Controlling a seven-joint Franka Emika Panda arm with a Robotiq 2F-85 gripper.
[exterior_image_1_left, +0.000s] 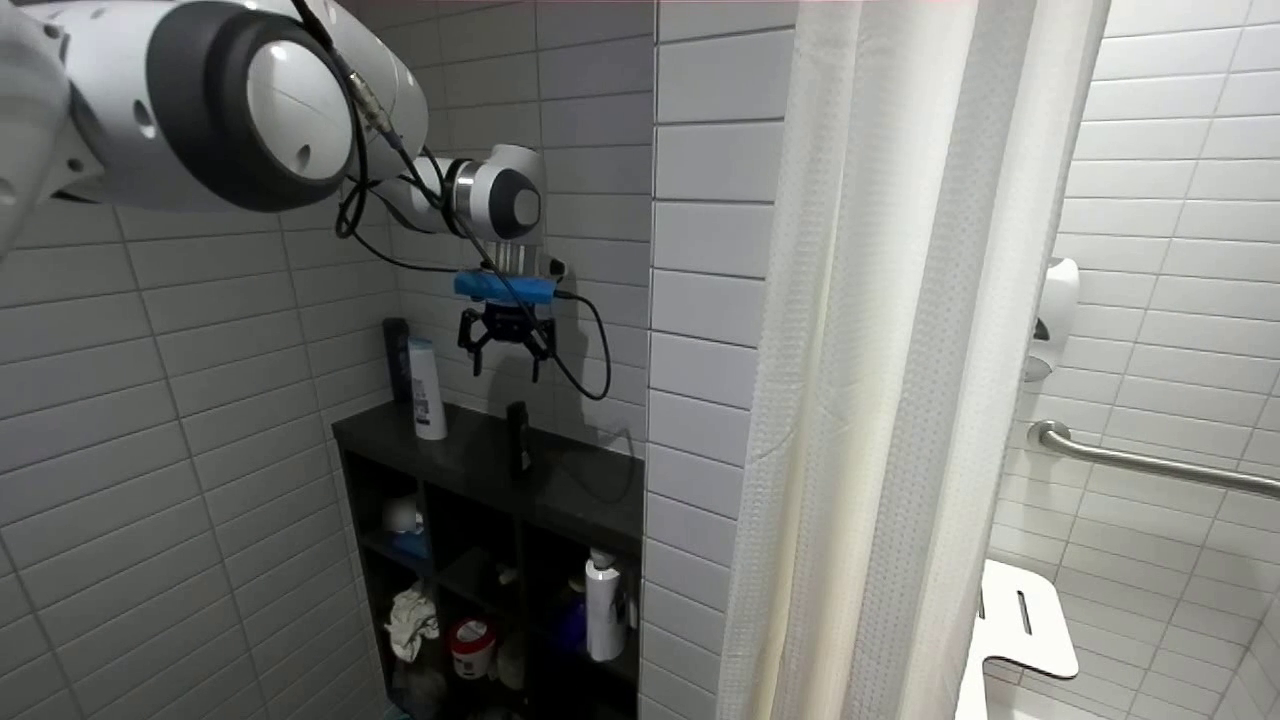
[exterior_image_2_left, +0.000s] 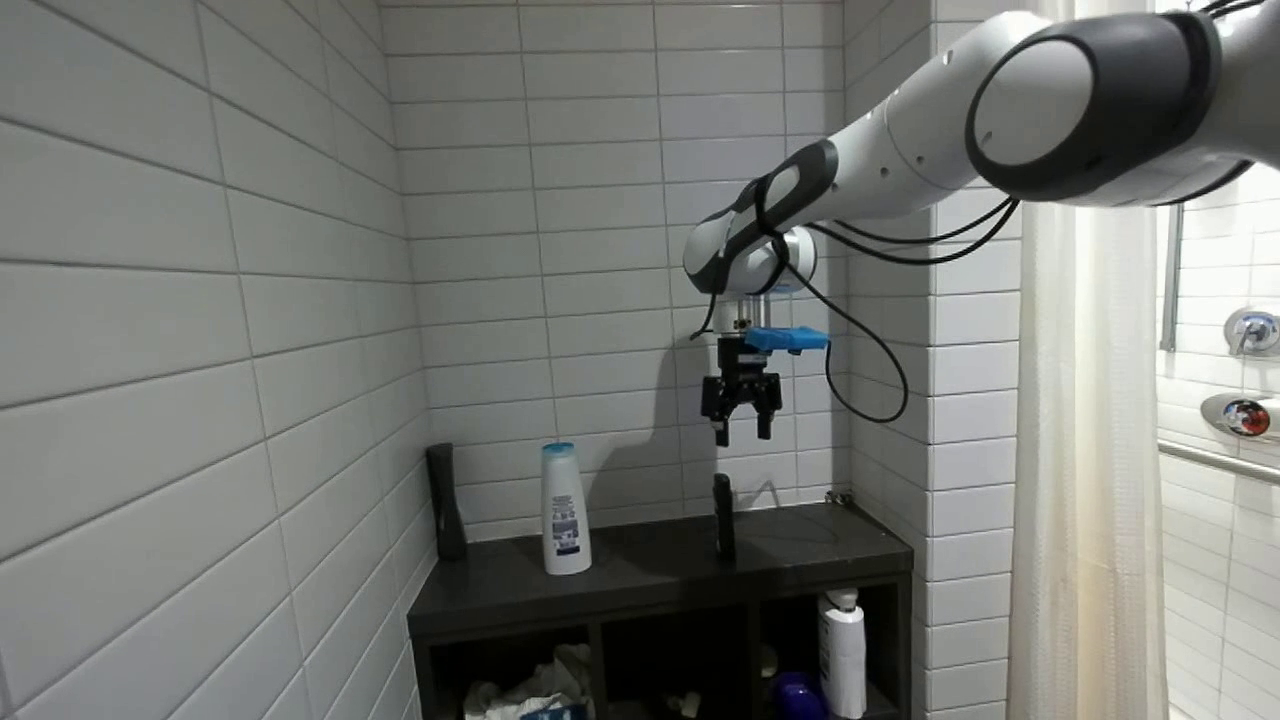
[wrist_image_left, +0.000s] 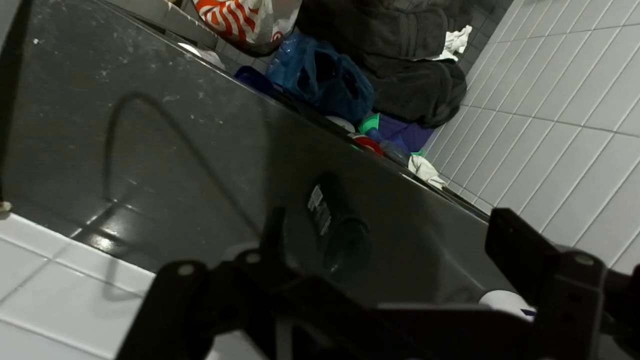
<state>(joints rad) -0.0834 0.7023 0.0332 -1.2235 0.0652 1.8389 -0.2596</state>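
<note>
A gripper (exterior_image_2_left: 743, 436) is hanging above a dark shelf (exterior_image_2_left: 650, 555), its fingers (wrist_image_left: 520, 250) pointing down and standing wide apart. Nearest to it, a black bottle (exterior_image_2_left: 724, 520) is standing upright on the shelf's top, below the gripper and apart from it; in the wrist view, this bottle is appearing between the fingers. Closer to the shelf's corner end, a blue-capped bottle (exterior_image_2_left: 566, 515) is standing upright, and a tall dark object (exterior_image_2_left: 447, 505) is standing at that end, beside the tiled wall (exterior_image_2_left: 320, 400). Inside the shelf's opposite end, a white-capped bottle (exterior_image_1_left: 603, 610) is standing, while a pale cloth (exterior_image_1_left: 411, 622) and a red-and-white tub (exterior_image_1_left: 472, 648) are resting elsewhere within it. Past the shelf's front edge, a blue bag (wrist_image_left: 320, 75) is showing. Beyond the shelf's opposite end, a curtain (exterior_image_2_left: 1085, 400) is hanging.
</note>
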